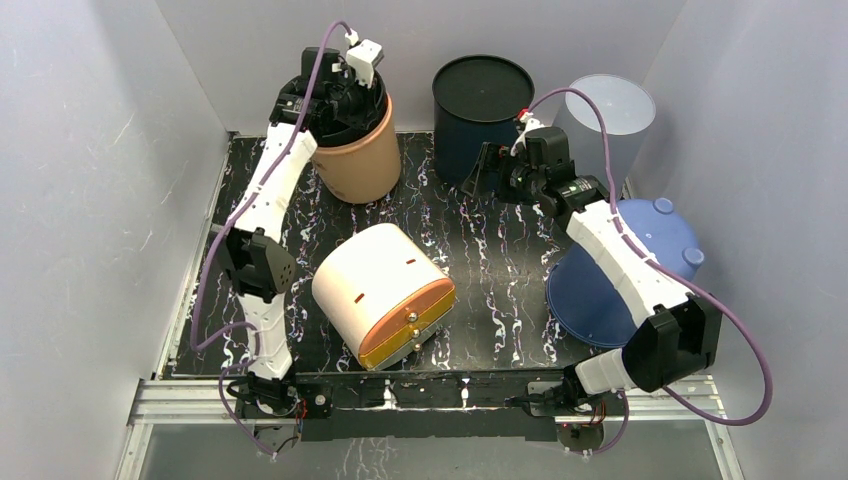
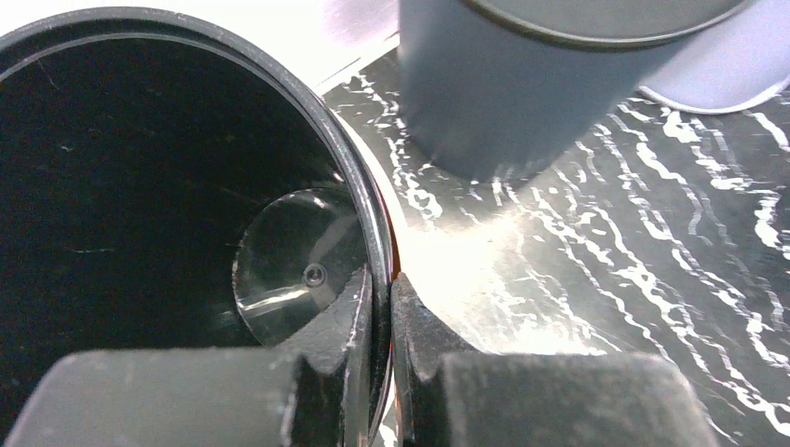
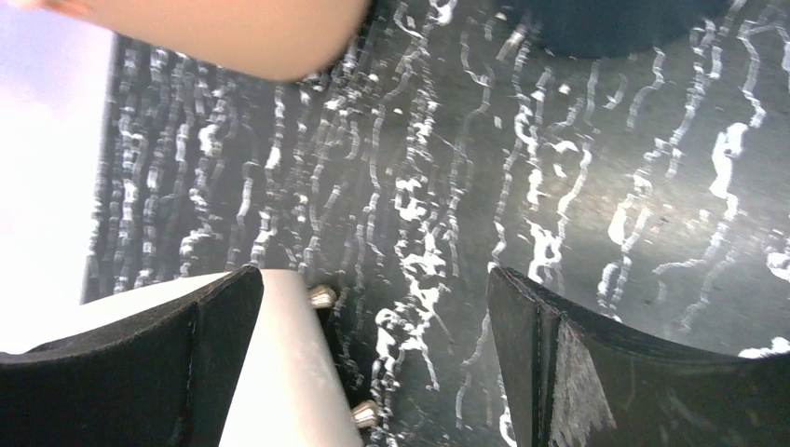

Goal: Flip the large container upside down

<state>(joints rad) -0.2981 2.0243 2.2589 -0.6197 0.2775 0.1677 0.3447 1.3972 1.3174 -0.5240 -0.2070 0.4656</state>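
Currently the large container (image 1: 362, 160), tan outside and black within, stands upright with its mouth up at the back left of the table (image 1: 480, 260); it is not yet turned over. The left gripper (image 1: 340, 105) reaches down over the mouth and is closed onto the rim. In the left wrist view its fingers (image 2: 347, 321) straddle the wall, one inside the black interior and one outside, with only the thin rim between them. Such a rim pinch is probably chosen because the body is too wide for the jaws, and because the edge gives a lever for tipping the vessel over.

The right gripper (image 1: 482, 172) hangs above bare table in front of the dark container (image 1: 480, 100), jaws spread wide and nothing between them (image 3: 373, 289). It appears to be kept clear of the turn, or ready to steady the far side.

Neighbours limit the swing. The dark container stands just to the right, a translucent tub (image 1: 610, 110) beyond it, a blue bowl (image 1: 665, 235) lies inverted under the right arm, and a cream box (image 1: 375, 280) stands upright near the front. Open table between the large container and the cream box looks like the likeliest room for the roll
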